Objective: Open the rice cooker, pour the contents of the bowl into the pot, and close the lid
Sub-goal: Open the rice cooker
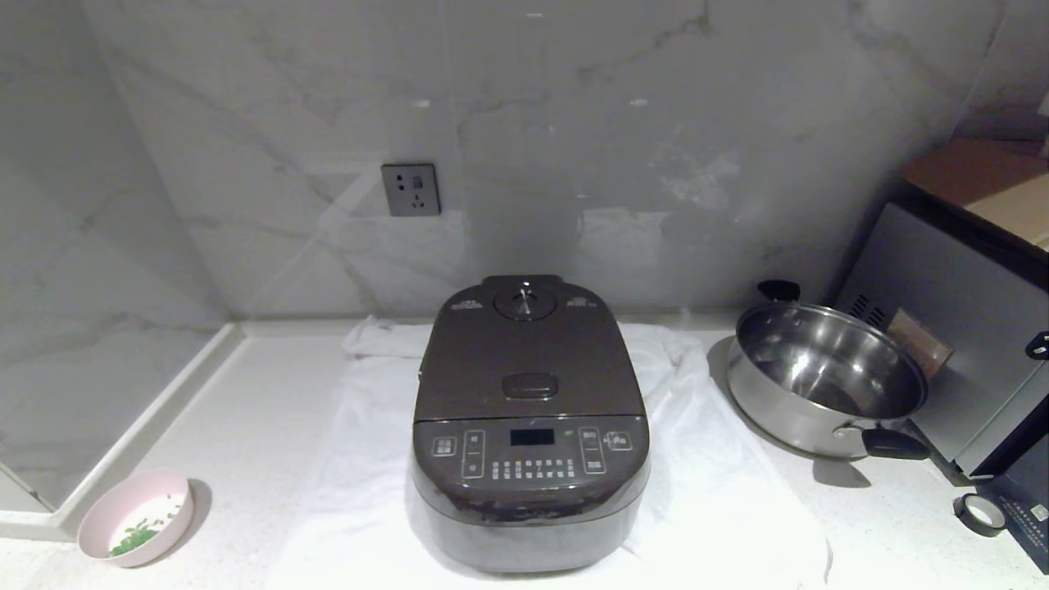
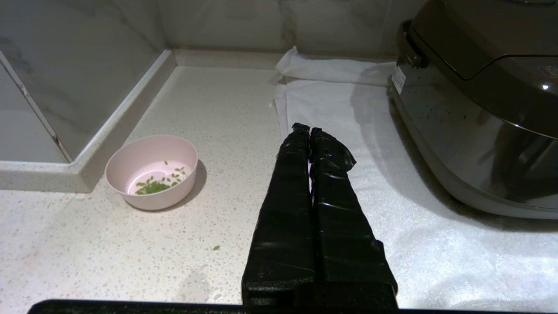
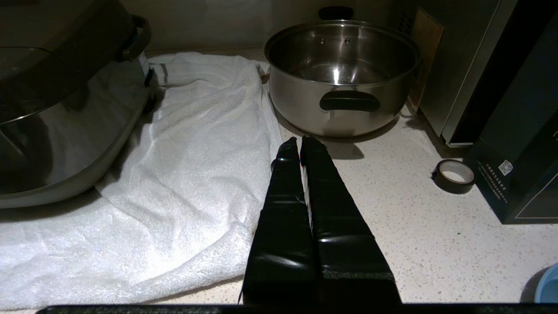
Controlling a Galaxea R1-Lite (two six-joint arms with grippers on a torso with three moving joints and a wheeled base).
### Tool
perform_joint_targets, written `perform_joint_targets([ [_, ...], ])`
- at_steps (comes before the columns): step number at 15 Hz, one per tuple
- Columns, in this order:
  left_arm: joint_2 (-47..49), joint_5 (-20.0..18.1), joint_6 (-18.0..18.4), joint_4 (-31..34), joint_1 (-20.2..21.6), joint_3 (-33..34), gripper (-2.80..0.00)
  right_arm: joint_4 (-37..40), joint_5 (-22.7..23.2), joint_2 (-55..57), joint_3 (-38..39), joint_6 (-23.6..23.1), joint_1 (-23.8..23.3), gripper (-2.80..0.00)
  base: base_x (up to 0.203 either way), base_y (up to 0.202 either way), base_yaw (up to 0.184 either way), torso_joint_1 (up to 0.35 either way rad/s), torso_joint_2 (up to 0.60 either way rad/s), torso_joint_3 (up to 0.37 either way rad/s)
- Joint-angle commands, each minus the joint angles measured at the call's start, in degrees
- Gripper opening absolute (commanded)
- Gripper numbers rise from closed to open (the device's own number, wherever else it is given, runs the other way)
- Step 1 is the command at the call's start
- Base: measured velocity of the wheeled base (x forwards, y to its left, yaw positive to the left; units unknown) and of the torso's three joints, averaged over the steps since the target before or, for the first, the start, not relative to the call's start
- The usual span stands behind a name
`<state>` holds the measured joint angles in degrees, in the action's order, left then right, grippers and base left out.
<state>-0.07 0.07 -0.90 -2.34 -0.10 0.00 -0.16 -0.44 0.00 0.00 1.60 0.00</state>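
Rice cooker [image 1: 530, 426], large, rounded and dark brown-grey, sits at the lower centre of the head view on a white towel [image 1: 721, 459], its hinged dark lid [image 1: 524, 348] down. Nearest, at the lower left, the small pale pink bowl [image 1: 138, 516] rests on the speckled counter [image 1: 246, 442] with a scatter of tiny green bits [image 1: 135, 537] inside. In the wrist views, the left gripper [image 2: 309, 129] and right gripper [image 3: 299, 140] hover above the counter, fingers pressed together, holding nothing. Farther right stands a shiny steel pan [image 1: 824, 381] with black handles. A grey wall socket [image 1: 410, 189] sits at the upper left; a stray green fleck, seemingly, lies near the left gripper.
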Motion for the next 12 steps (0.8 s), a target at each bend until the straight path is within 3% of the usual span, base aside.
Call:
perform_joint_targets([
  [1, -0.1, 0.0, 0.0, 0.0, 0.0, 0.9, -2.80, 0.0, 0.0, 0.0, 0.0, 0.0, 0.0, -2.80, 0.000, 0.000, 0.000, 0.000, 0.00, 0.000],
  [12, -0.1, 0.0, 0.0, 0.0, 0.0, 0.9, -2.80, 0.0, 0.0, 0.0, 0.0, 0.0, 0.0, -2.80, 0.000, 0.000, 0.000, 0.000, 0.00, 0.000],
])
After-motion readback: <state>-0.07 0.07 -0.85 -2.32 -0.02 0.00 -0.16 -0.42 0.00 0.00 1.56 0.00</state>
